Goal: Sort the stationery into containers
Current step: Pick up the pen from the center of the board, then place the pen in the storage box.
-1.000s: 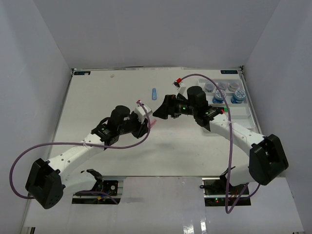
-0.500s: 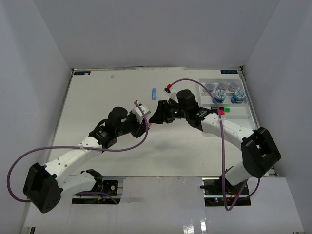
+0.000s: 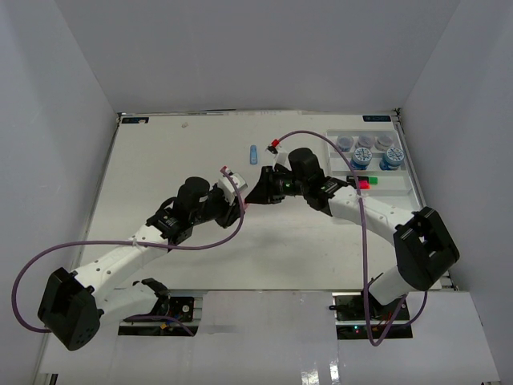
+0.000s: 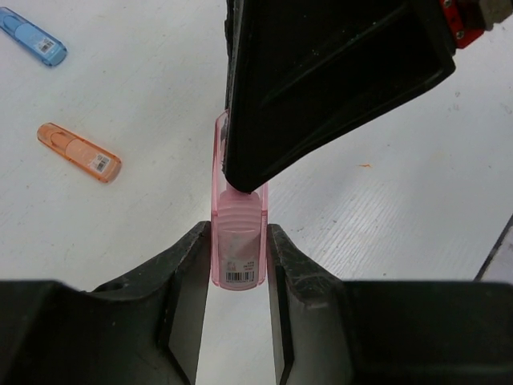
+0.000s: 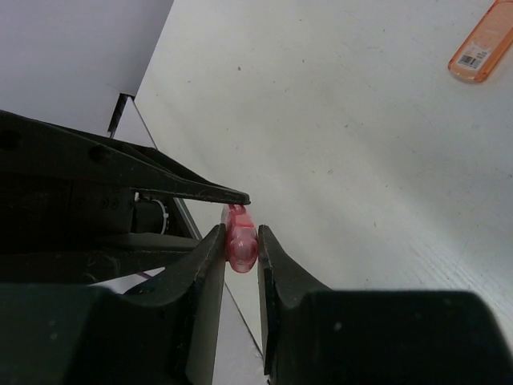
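My right gripper [image 5: 239, 239] has swung in and now pinches the tip of the pink highlighter [image 4: 239, 263] that my left gripper [image 4: 239, 234] clamps opposite it, so the handover toward the tray [image 3: 393, 191] looks ready.

Pink highlighter [image 4: 239, 253] in left tool [image 4: 238, 237]; right tool [image 4: 244, 172] on far end
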Controlling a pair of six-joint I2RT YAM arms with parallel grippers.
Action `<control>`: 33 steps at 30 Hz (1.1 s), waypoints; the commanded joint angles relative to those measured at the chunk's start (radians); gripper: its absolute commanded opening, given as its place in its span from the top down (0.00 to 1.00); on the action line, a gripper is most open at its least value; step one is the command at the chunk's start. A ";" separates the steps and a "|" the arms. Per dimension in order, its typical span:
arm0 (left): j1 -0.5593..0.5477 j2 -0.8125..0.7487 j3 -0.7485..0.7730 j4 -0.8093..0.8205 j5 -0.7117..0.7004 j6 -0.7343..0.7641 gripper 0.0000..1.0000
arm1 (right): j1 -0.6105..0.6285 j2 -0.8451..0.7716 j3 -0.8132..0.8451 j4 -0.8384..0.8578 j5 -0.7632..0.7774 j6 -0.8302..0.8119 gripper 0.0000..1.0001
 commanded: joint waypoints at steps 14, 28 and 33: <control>-0.007 0.021 0.012 0.023 -0.216 -0.083 0.02 | -0.408 -0.291 -0.246 -0.109 0.111 -0.119 0.87; -0.004 0.116 0.052 -0.038 -0.441 -0.215 0.02 | -0.909 -0.318 -0.283 -0.319 0.148 -0.282 0.81; -0.004 0.153 0.067 -0.060 -0.462 -0.243 0.02 | -0.918 -0.243 -0.281 -0.310 0.137 -0.286 0.75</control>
